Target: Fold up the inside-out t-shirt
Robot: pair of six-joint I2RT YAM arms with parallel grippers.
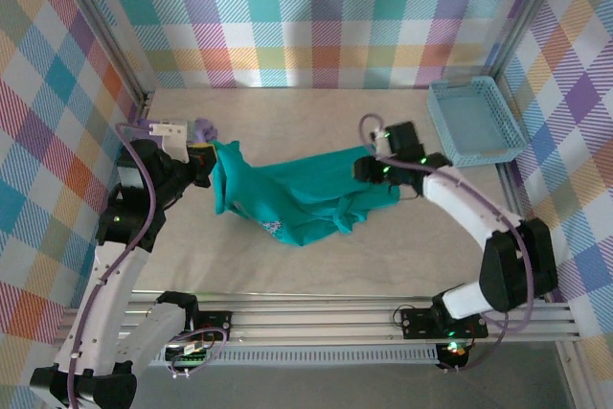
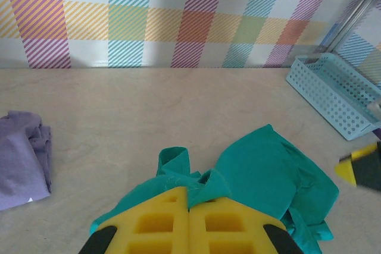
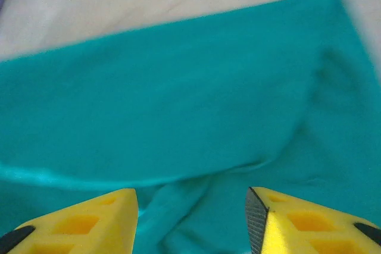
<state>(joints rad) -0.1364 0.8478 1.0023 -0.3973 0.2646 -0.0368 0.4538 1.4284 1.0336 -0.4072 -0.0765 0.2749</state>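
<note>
Between the two grippers, the inside-out t-shirt lies as a rumpled teal band across the middle of the table, one end at each hand. As far as the folding goes, I judge it barely begun. No flat panel and no clean crease is visible, the cloth is bunched and twisted, and a loose flap trails from the band's near side. Spreading it flat, squaring the sleeves and making every fold all appear to be left.

The left gripper is clamped tight on the shirt's end. In the left wrist view its yellow fingers meet with no gap and teal cloth wells up right at their tips, the rest of the shirt spilling away ahead of them and to their right. A crumpled lavender garment sits well off to that hand's left, apart from the shirt. The left arm climbs from its base with the elbow bent, its wrist aimed across the table toward the other hand.

The right gripper has its jaws parted. In its wrist view the two yellow fingers stand well apart with shirt cloth spread directly beneath and ahead of them, and nothing looks pinched between them. Whether the fingertips touch the cloth I cannot tell. The right arm arcs over from its base, its forearm reaching toward the left hand. A pale blue basket stands behind this gripper, well clear.
</note>
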